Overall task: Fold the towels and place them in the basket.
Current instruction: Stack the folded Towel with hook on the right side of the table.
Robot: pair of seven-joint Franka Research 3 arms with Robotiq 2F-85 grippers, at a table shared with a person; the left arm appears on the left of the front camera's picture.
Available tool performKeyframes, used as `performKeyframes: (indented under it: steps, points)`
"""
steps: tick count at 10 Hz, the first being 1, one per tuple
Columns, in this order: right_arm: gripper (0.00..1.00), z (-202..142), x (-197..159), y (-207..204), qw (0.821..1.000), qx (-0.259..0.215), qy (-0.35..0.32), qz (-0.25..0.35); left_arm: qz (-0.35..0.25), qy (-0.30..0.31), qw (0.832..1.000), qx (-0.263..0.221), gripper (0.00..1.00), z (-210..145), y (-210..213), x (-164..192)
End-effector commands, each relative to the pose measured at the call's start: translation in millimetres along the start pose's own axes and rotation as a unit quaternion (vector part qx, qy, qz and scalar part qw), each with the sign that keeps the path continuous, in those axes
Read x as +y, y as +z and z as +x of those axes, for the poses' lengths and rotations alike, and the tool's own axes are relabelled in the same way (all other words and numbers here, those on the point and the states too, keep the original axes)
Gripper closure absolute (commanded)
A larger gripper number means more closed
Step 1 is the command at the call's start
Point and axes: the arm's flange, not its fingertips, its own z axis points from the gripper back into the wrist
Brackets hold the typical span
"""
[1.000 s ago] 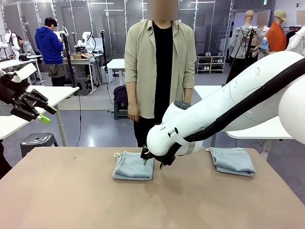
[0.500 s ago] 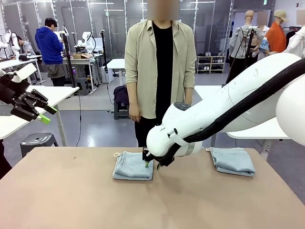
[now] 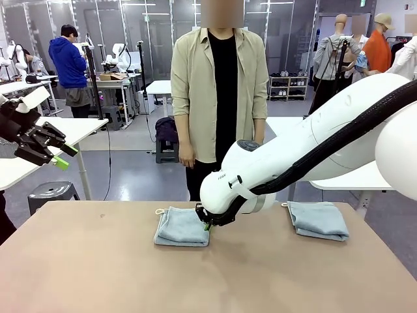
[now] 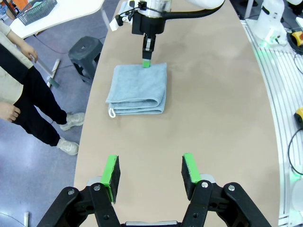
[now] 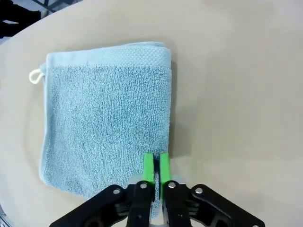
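Two folded towels lie flat on the brown table. The first towel (image 3: pixel 182 227) is light blue-grey terry cloth, folded in several layers to a near square, with a small white loop (image 5: pixel 34 74) at one corner. Its right edge lies directly at the tips of the right gripper's fingers (image 5: pixel 148 166), which are pressed together there. It lies well ahead of the left gripper's fingers (image 4: pixel 111 172). The second towel (image 3: pixel 318 220), also folded, lies well apart, on the right side of the table. A dark wire basket (image 4: pixel 35 10) stands on a white table far off.
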Motion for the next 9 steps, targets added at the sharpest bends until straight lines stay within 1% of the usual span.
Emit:
performKeyframes:
  steps: [1,5,9]
  points:
    - [1.00,6.7,-1.9,-6.9,1.000,0.000,0.009,0.017,-0.002,-0.004,1.000,0.006,0.33,0.1,1.2,-0.7]
    - [1.00,5.3,-1.5,-6.6,1.000,-0.003,0.010,0.015,-0.002,-0.004,1.000,0.006,0.33,0.1,1.2,-0.7]
    - [1.00,3.8,1.2,-3.8,1.000,0.003,0.007,0.020,-0.002,-0.004,1.000,0.006,0.33,0.1,1.2,-0.7]
